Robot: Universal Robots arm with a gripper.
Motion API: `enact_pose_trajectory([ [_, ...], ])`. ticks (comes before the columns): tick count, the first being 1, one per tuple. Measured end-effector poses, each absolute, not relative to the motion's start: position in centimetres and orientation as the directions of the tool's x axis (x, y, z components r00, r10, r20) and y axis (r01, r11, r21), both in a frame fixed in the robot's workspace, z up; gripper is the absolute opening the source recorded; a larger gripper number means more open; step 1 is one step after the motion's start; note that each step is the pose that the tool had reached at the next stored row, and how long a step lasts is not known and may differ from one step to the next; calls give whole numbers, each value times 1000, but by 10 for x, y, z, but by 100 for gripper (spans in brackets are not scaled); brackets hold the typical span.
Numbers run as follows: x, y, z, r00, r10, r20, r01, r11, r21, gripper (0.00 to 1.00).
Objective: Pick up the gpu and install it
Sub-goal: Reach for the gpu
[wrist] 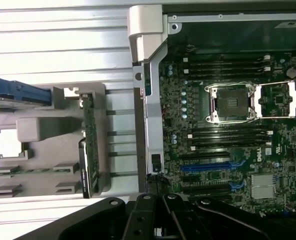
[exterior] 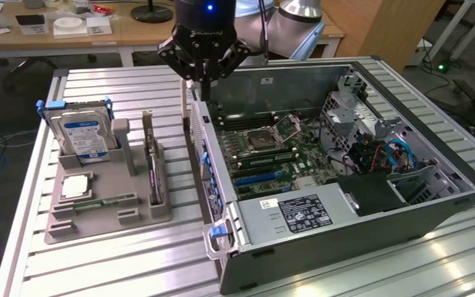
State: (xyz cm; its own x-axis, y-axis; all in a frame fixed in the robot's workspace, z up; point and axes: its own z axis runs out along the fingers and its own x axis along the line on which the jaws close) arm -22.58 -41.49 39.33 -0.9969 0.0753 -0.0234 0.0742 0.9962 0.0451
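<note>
Gripper (exterior: 206,94) pinched together, empty, above the open computer case's (exterior: 345,247) rear wall. The gpu (exterior: 150,162) stands on edge in the grey holder (exterior: 97,224) — alongside the hard drive (exterior: 81,137) and the CPU (exterior: 74,185).

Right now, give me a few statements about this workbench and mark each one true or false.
1. The gpu stands on edge in the gray holder. True.
2. The gripper is holding the gpu. False: it is shut with no card in it, above the rear wall of the computer case.
3. The hard drive lies inside the case. False: it stands upright in the holder.
4. The case is open, with its motherboard showing. True.
</note>
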Motion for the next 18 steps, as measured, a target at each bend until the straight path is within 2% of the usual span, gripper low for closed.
enact_pose_trajectory([
  [18,-233,-417,393,-997,75,-23,74,996,45,11],
])
